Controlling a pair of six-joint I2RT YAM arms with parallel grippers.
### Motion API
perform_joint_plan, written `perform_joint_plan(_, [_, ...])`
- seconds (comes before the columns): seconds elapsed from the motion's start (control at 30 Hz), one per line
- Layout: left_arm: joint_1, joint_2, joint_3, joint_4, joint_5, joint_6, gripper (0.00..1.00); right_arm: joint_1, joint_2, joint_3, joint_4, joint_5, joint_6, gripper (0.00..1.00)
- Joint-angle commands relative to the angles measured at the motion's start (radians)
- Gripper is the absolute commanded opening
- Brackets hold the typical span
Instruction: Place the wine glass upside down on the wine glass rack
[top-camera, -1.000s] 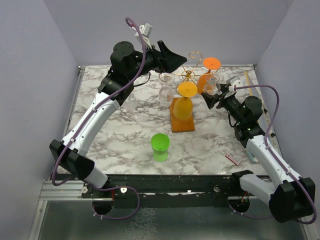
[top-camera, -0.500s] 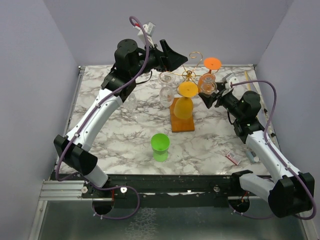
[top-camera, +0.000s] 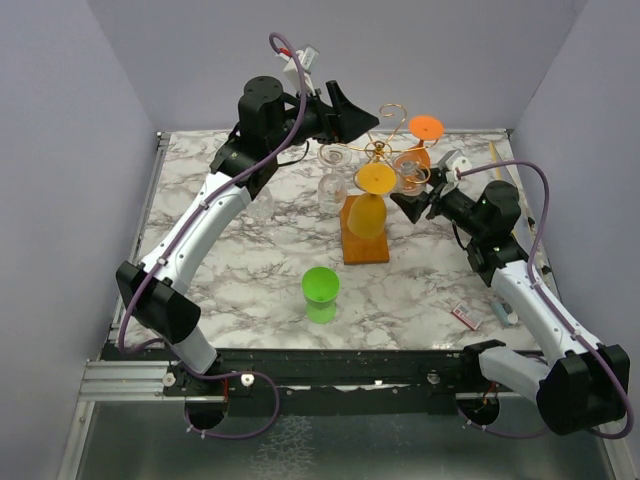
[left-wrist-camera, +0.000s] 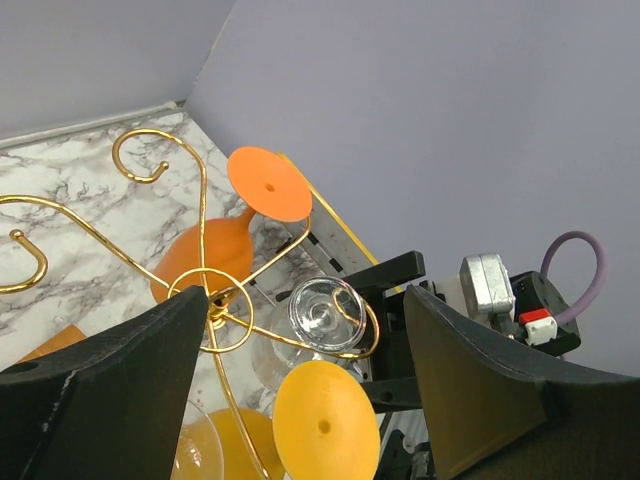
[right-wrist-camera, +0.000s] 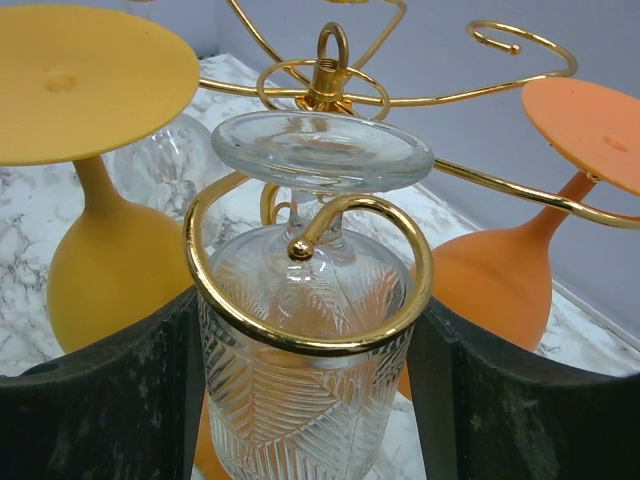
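The clear ribbed wine glass (right-wrist-camera: 300, 400) hangs upside down with my right gripper (right-wrist-camera: 305, 410) shut on its bowl. Its stem sits beside the curled end of a gold spiral loop (right-wrist-camera: 405, 235) of the wine glass rack (top-camera: 377, 150), and its foot (left-wrist-camera: 320, 312) rests just above the loop. From above, the glass (top-camera: 410, 176) is at the rack's right side, with the right gripper (top-camera: 418, 192) below it. My left gripper (top-camera: 357, 117) hovers open over the rack's back left; nothing is between its fingers (left-wrist-camera: 100, 400).
A yellow glass (top-camera: 368, 205), an orange glass (top-camera: 418, 140) and another clear glass (top-camera: 331, 178) hang inverted on the rack, which stands on a wooden base (top-camera: 365, 250). A green cup (top-camera: 321, 285) stands near the front. A small packet (top-camera: 463, 315) lies at the right.
My right gripper has carried the wine glass left, in toward the rack's centre. The left arm has lowered and shifted right over the rack.
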Motion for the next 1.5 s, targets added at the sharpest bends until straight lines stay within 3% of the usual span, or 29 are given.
perform_joint_plan(0.0, [0.006,0.009,0.037,-0.02,0.026,0.011,0.8,0.002,-0.024,0.025,0.056,-0.058,-0.008,0.22])
perform_joint_plan(0.87, [0.008,-0.006,0.038,-0.043,-0.002,0.031,0.8,0.002,-0.203,-0.114,0.112,0.102,0.043,0.22])
perform_joint_plan(1.07, [0.012,-0.023,0.031,-0.054,-0.019,0.041,0.8,0.002,-0.178,-0.116,0.122,0.198,0.063,0.25])
perform_joint_plan(1.47, [0.017,-0.065,-0.006,-0.069,-0.051,0.051,0.81,0.002,-0.1,-0.079,0.113,0.178,0.086,0.34])
